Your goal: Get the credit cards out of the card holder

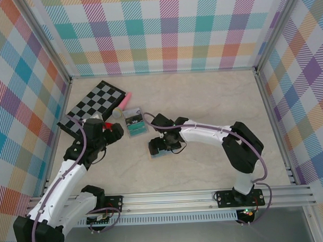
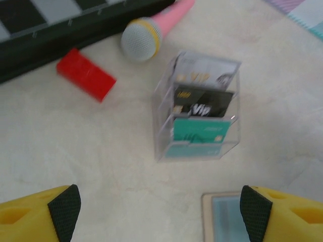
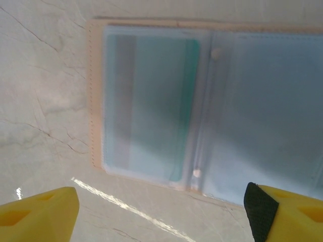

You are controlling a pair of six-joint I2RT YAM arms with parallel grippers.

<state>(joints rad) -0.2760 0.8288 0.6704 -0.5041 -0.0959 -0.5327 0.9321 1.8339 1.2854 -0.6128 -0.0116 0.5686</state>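
Right gripper (image 3: 161,217) hovers spread above open card holder (image 3: 151,101)

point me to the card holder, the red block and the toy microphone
card holder (image 3: 151,101), right wrist view, left blue inner panel
red block (image 2: 86,74), left wrist view, top face
toy microphone (image 2: 141,40), left wrist view, grey head

Bright, even light, soft blur (wrist views)

Clear plastic stand (image 2: 198,108) near centre, holding grey, black VIP and teal cards. Pink toy mic (image 2: 151,30) at 12, red block (image 2: 86,74) at 10, checkerboard (image 2: 50,25) at 11. Card holder (image 2: 224,217) corner at 5, between the left gripper (image 2: 157,214) fingers, which are spread wide.
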